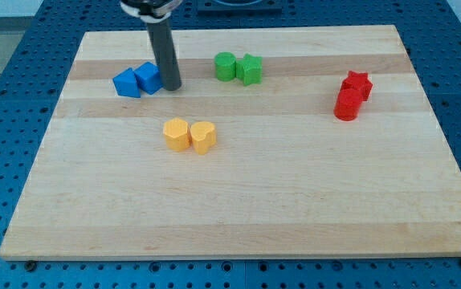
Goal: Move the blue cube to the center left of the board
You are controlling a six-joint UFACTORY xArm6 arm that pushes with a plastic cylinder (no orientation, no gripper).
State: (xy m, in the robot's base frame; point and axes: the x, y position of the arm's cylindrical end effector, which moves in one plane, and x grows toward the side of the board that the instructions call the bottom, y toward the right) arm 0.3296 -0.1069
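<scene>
The blue cube [148, 77] lies near the view's top left of the wooden board [238, 209], touching a second blue block [126, 83] on its left. My tip [172, 87] stands right beside the blue cube's right side, touching or nearly touching it. The rod rises from there to the view's top edge.
A green cylinder [226, 66] and a green star-like block [250, 69] sit together at the top centre. A red star block [357, 83] and a red cylinder [346, 105] sit at the right. Two yellow blocks [177, 134] [203, 137] lie left of centre.
</scene>
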